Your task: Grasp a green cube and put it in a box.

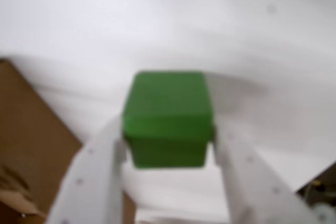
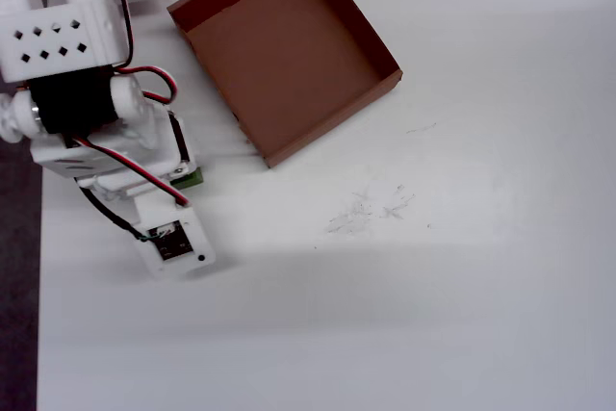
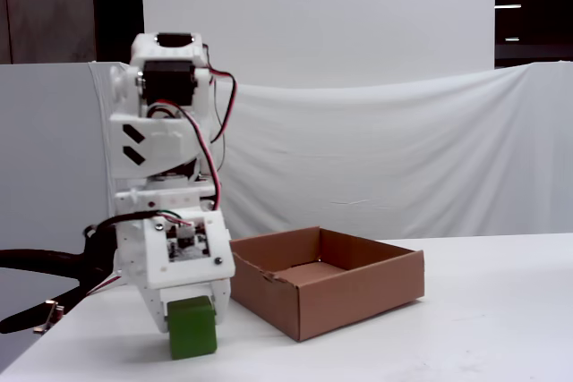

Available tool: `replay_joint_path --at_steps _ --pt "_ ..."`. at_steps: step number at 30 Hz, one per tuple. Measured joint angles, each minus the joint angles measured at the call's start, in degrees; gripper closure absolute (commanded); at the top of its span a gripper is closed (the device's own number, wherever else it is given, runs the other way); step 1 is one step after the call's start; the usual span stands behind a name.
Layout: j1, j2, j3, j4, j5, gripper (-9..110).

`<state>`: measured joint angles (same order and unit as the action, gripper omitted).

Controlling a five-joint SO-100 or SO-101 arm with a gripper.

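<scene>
Pinched the green cube (image 1: 168,119) from both sides in the wrist view, white jaws pressed flat against its left and right faces, white tabletop (image 1: 262,51) behind it. Sat low at the tabletop (image 3: 466,328) in the fixed view, the cube (image 3: 192,326) under the arm's wrist, just left of the box (image 3: 358,297) and outside it, though contact with the surface could not be told. Showed only as a green sliver (image 2: 188,178) under the arm in the overhead view, near the box's (image 2: 327,132) lower-left wall, with nothing inside the box.
</scene>
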<state>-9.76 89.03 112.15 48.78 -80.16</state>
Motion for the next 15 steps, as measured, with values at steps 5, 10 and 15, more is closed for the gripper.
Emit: replay_joint_path --at_steps 5,10,15 --pt "-0.09 0.00 0.00 0.00 0.00 88" --pt "0.18 5.27 0.00 4.66 0.00 88" --pt "-0.44 17.05 0.09 11.87 0.00 88"
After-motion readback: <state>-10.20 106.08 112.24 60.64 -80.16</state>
